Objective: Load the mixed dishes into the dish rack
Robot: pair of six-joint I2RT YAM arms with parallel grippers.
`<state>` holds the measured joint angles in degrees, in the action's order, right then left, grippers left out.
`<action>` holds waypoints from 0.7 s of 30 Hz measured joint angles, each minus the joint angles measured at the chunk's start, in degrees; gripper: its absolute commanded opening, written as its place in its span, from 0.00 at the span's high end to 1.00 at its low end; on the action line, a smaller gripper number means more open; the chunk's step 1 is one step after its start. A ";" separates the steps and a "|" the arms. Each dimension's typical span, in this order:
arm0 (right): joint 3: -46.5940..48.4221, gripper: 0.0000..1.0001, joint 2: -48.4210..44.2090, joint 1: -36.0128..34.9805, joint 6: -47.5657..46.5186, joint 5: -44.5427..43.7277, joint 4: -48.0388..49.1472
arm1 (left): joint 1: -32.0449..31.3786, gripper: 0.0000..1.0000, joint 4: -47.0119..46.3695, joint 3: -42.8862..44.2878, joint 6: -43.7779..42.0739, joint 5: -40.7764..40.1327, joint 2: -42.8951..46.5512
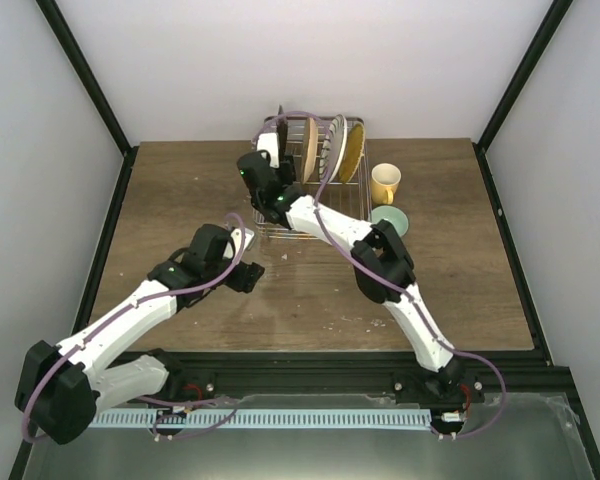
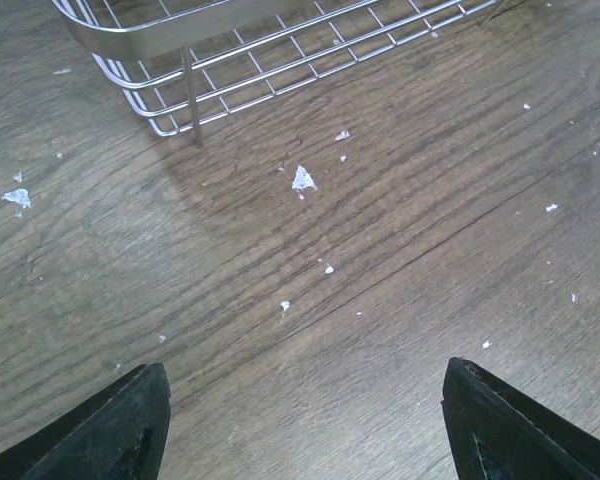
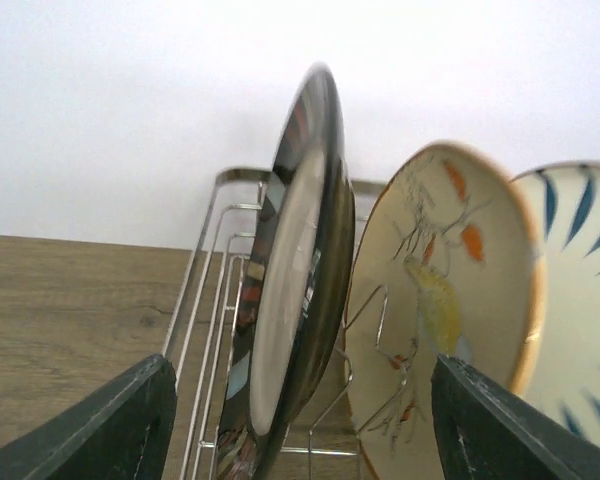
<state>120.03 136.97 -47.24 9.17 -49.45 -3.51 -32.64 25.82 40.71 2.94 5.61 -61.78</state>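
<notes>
Right hand [image 3: 300,368] wide open, empty, dark-rimmed plate [image 3: 298,270] upright in the dish rack [image 3: 238,176] between its fingers [image 3: 100,430].

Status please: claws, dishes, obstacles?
Left claw open. Right claw open at upright dark-rimmed round plate in silver wire rack. Yellow mug, mint-green bowl unloaded. No obstacle.

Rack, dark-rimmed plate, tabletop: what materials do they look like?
Dish rack: bare metal wire, shiny silver, likely steel. Dark-rimmed plate: glazed ceramic, judging by its glossy reflections. Table: matte wood grain, possibly laminate.
</notes>
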 measured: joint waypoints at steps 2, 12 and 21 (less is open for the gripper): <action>-2.51 0.27 -4.22 -0.87 -0.37 -0.09 -0.92 | 0.15 0.24 0.00 0.00 0.00 -0.09 0.00; -19.93 0.26 -37.53 -6.27 10.88 1.31 -17.16 | 2.82 0.24 -0.81 0.00 -0.13 0.07 0.15; -28.68 0.25 -53.55 -2.82 27.85 -3.52 -40.19 | 4.17 0.22 -3.63 9.55 -0.55 -0.42 -5.66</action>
<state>91.35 83.42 -50.06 37.01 -52.97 -43.70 -28.47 22.20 50.26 2.39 5.19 -67.44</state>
